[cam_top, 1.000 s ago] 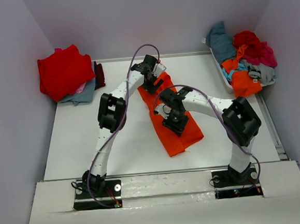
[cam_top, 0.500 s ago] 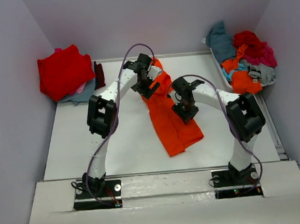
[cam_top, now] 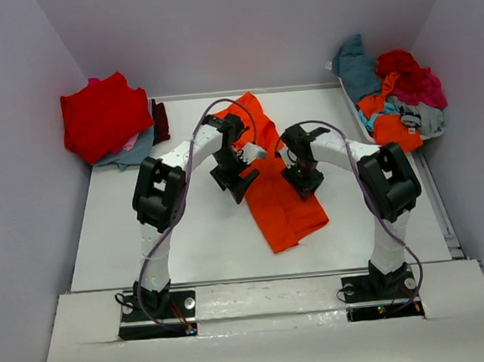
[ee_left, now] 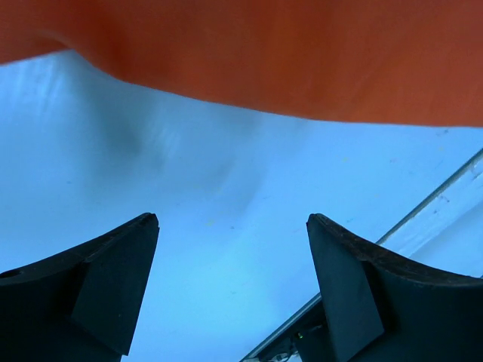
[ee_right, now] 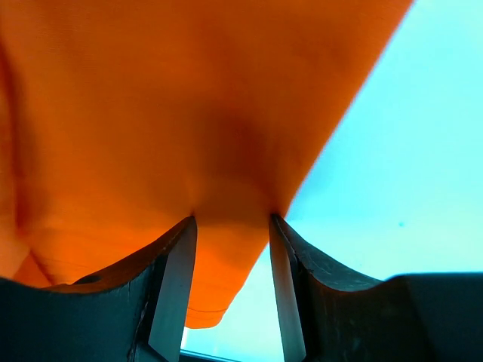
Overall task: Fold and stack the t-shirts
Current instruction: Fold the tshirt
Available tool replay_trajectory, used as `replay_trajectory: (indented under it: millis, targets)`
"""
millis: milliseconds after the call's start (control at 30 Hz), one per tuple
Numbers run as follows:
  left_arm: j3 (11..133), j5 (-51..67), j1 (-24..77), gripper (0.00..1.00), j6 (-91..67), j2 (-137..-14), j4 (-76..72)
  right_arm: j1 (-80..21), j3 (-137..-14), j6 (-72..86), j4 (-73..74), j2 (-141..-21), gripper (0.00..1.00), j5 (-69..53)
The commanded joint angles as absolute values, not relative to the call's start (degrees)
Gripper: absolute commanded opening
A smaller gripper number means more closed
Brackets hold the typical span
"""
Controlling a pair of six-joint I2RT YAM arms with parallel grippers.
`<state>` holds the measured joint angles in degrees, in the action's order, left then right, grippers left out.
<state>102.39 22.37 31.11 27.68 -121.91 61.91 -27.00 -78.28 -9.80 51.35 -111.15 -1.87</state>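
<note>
Bright even light; blue-tinted wrist views, blurry orange t-shirt [ee_left: 302,53]

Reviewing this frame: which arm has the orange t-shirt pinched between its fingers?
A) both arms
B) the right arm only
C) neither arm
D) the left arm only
C: in the right wrist view the right fingers stand apart over the orange t-shirt, while the left fingers stand wide apart over the bare table, with the cloth ahead of them, not between them.
</note>
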Motion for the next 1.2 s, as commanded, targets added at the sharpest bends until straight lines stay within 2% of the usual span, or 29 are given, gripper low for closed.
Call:
replay_trajectory:
  millis: [0,467,700,1000,1167]
  targets:
    - [98.4,25.5,32.1,0.92,33.6,-115.1,65.1,-26.5,-79.5,-8.9,51.0,-110.4,0.49,-1.8]
    - [95.4,27.0,35.7,0.95,38.4,-116.4,65.1,-26.0,-80.8,-8.4,50.4,-108.5,0.49,-0.4]
    - [101.6,28.3,36.3,0.94,39.4,-121.5,65.1,-24.1,-86.1,-7.8,50.5,-110.9,0.49,-0.3]
    - [107.2,26.2,39.5,0.94,40.7,-125.4,65.0,-21.7,-85.3,-8.6,48.9,-111.4,0.49,-0.3]
    - [107.8,23.0,40.9,0.92,40.9,-125.3,63.6,-19.9,-96.0,-7.7,50.2,-117.8,0.49,-0.3]
